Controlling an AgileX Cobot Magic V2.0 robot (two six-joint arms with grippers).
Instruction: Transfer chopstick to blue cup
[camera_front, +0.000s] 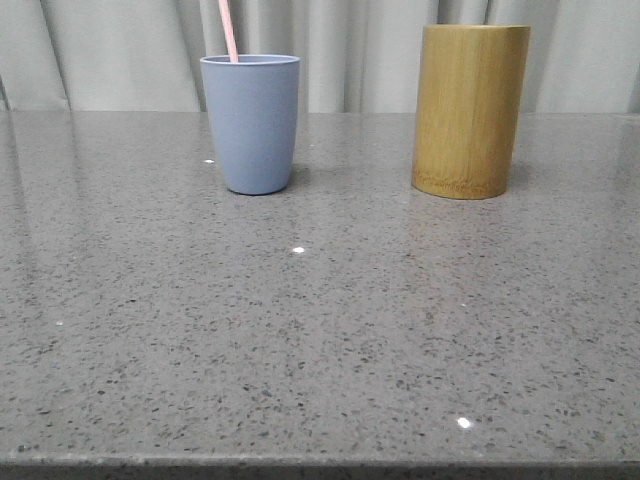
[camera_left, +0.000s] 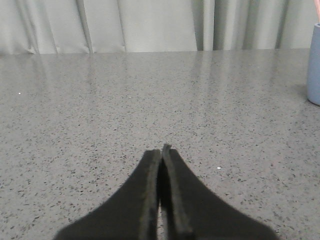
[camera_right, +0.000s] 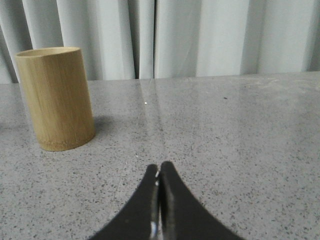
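While both arms sit low over the grey speckled table (camera_front: 320, 330), each gripper's black fingers are pressed together with nothing between them. The left gripper (camera_left: 161, 150) has its tips meeting in a thin seam above bare stone, and the right gripper (camera_right: 160, 167) looks the same, closed and empty; whether either pair of tips touches the tabletop cannot be told.

From the left wrist camera, the blue cup (camera_left: 315, 65) is cut off at the picture's edge, at about 2 o'clock from the left fingertips and well apart from them; just a sliver of its wall shows. In the front view the blue cup (camera_front: 250, 122) stands upright at roughly 11 o'clock from the table's middle. The chopstick (camera_front: 229, 30) rises out of it, leaning slightly, its top cropped by the frame and its lower part hidden inside the cup.

The bamboo cylinder (camera_front: 470, 110) stands upright at about 1 o'clock, apart from the cup; from the right wrist it lies near 10 o'clock of the fingertips (camera_right: 55, 97). Pale curtains (camera_front: 350, 50) hang behind.
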